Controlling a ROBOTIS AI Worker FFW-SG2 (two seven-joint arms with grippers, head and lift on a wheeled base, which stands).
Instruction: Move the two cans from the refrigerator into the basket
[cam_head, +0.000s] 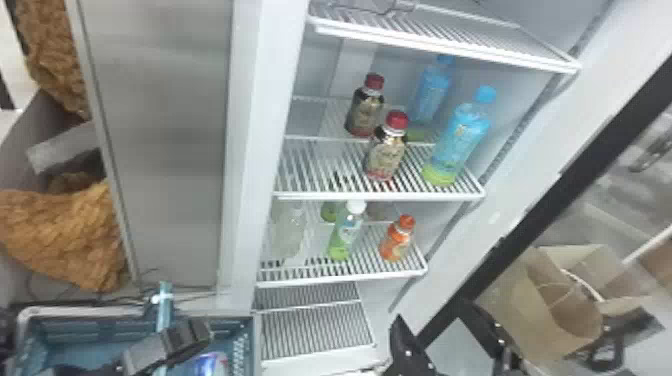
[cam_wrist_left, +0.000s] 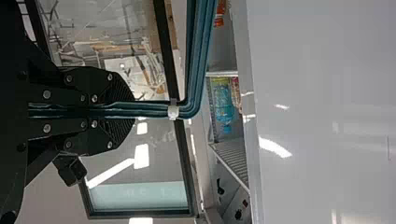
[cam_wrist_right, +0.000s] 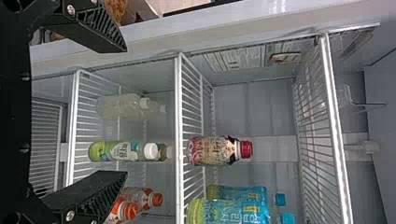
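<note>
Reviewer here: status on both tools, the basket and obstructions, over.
Left tool shut on basket handle. Right tool open, facing fridge shelves. Probable can in basket. Left arm crosses above.

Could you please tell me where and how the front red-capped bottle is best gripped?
I'd probably grip the front bottle around its broad middle, coming level from the open front of the refrigerator: it stands upright, narrowing towards its cap.

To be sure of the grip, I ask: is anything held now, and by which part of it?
The left gripper holds the teal basket handle by the straight stretch near its white clip. The right gripper holds nothing.
</note>
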